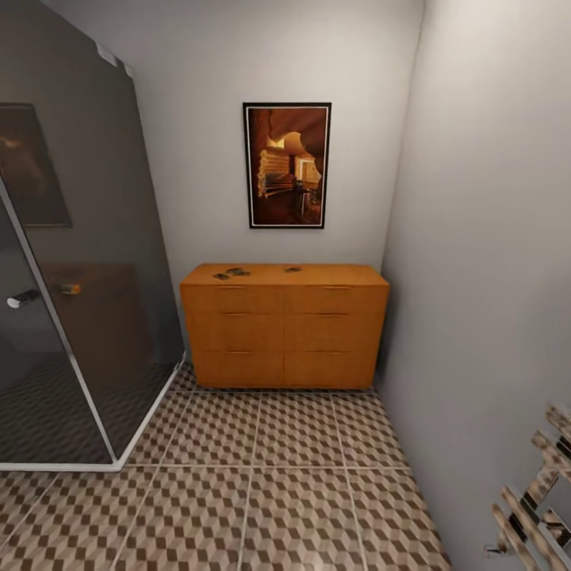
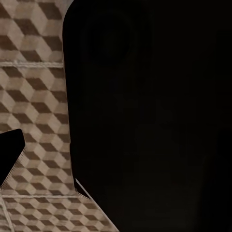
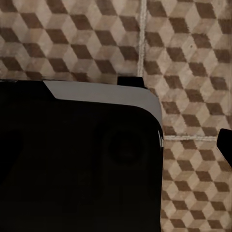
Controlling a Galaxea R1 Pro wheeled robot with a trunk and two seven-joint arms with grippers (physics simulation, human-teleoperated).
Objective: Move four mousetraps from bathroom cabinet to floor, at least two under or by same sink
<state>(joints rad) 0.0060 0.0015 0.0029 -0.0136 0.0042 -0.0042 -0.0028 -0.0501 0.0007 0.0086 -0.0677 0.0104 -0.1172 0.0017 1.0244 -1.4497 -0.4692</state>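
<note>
- The cabinet (image 1: 284, 329), a low orange-brown wooden chest with drawer fronts and thin bar handles, stands against the far wall in the head view, its right end close to the side wall.
- On its top lie the mousetraps (image 1: 236, 273), tiny dark flat pieces: a small cluster near the left end and another single piece (image 1: 293, 270) near the middle. They are too small to count with certainty; perhaps three or four.
- The bathroom floor (image 1: 262, 484), tiled in a brown, beige and white cube pattern with pale grout lines, runs from the cabinet's base toward the camera.
- A framed picture (image 1: 286, 165) in warm orange tones hangs on the wall right above the cabinet.
- A dark glass shower enclosure (image 1: 79, 262) with a white base frame fills the left side, its corner reaching down to the tiles just left of the cabinet.
- At the lower right edge a chrome towel rail (image 1: 535, 500) sits on the side wall.
- Both wrist views look down at the cube-patterned tiles (the same floor), with a large black part of the robot covering much of each.
- I cannot tell how either gripper stands, spread or closed: a dark shape at the edge of each wrist view may be a finger, but nothing more shows.
</note>
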